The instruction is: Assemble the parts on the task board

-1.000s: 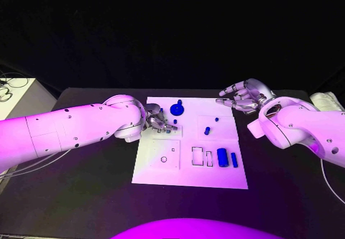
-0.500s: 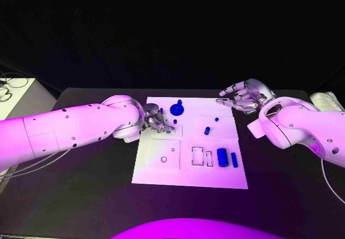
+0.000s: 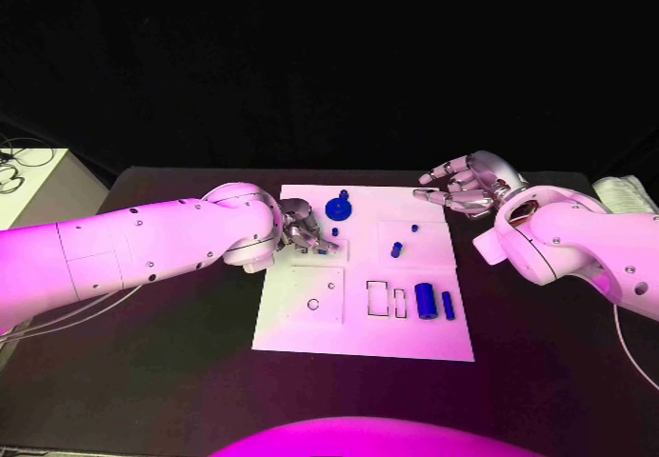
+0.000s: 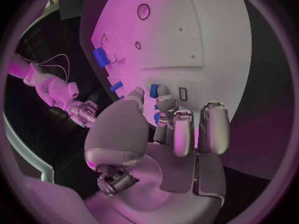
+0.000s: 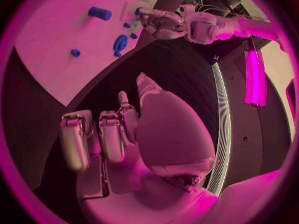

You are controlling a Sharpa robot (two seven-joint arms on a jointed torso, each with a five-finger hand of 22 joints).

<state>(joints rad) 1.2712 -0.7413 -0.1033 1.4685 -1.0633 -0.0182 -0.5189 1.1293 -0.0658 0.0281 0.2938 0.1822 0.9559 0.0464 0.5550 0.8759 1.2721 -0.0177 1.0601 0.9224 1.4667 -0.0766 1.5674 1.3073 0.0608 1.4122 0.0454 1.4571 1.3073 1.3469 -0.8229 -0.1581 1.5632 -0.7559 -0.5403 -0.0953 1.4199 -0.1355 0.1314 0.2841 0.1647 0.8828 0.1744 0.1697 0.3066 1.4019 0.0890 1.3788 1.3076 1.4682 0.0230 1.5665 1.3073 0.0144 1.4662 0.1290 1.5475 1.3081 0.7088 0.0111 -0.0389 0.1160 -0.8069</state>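
The white task board (image 3: 309, 328) lies mid-table. My left hand (image 3: 305, 234) is held low over its far-left part, fingers bunched together. Between the thumb and fingertips (image 4: 166, 102) sits a small blue peg (image 4: 154, 90), which the hand seems to pinch. A blue round knobbed part (image 3: 338, 208) and a small blue peg (image 3: 334, 231) lie just beside the hand. Another blue peg (image 3: 395, 249) stands mid-board. A blue cylinder (image 3: 425, 301) and a blue bar (image 3: 447, 305) lie at the near right. My right hand (image 3: 467, 187) hovers off the board's far-right corner, fingers loosely bent, holding nothing.
Rectangular cut-outs (image 3: 376, 297) and a square plate with a small hole (image 3: 316, 293) mark the board's near half. A white object (image 3: 625, 193) lies at the table's far-right edge. Black table surface (image 3: 165, 352) surrounds the board.
My left arm and hand have edged slightly to the right over the board. The right hand and the loose parts have stayed put.
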